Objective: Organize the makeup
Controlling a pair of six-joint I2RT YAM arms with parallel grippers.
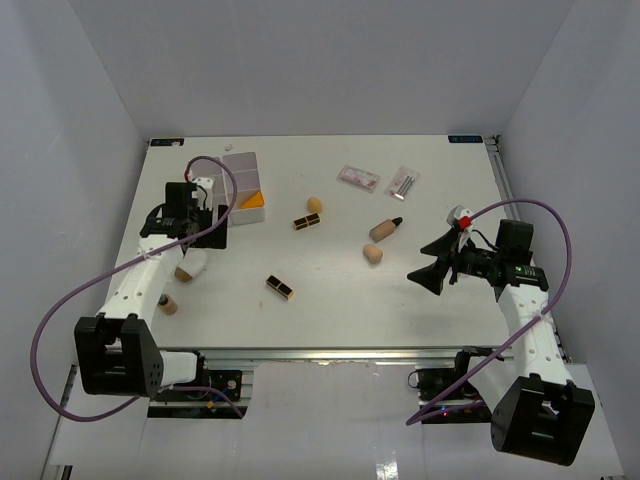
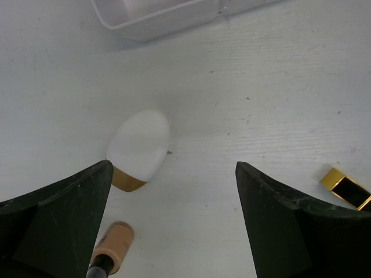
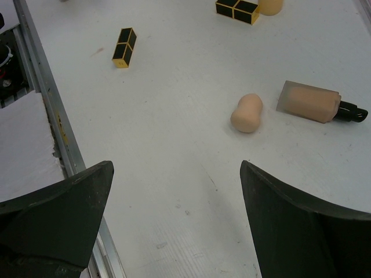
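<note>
When we look through the left wrist camera, the left pincer [image 2: 173, 168] stands wide open above the bench [image 2: 261, 87] and holds nothing. Between its fingers, a little to the left, lies the white-capped tube [image 2: 139, 147], with its gold-tan end just beside the left finger. Lower down, a small tan piece [image 2: 113, 243] with a dark end is partly hidden by that same finger. The near lipstick tube [image 2: 345, 188] lies at the right, and the rim of the white box [image 2: 156, 20] is at the top.

From the right wrist camera, the right pincer [image 3: 177, 165] is spread wide too, with nothing in it. Ahead of it lie the waisted sponge [image 3: 247, 113] and the tan bottle [image 3: 310, 101] with its black cap – near each other, not touching. Farther off we see the near lipstick tube and the far lipstick tube [image 3: 236, 10], the second one just beside the egg sponge [image 3: 270, 4].

In the top view, the left packet [image 1: 358, 178] and the right packet [image 1: 404, 182] lie side by side at the far part of the bench, well apart from both pincers – the white box stands to their left.
</note>
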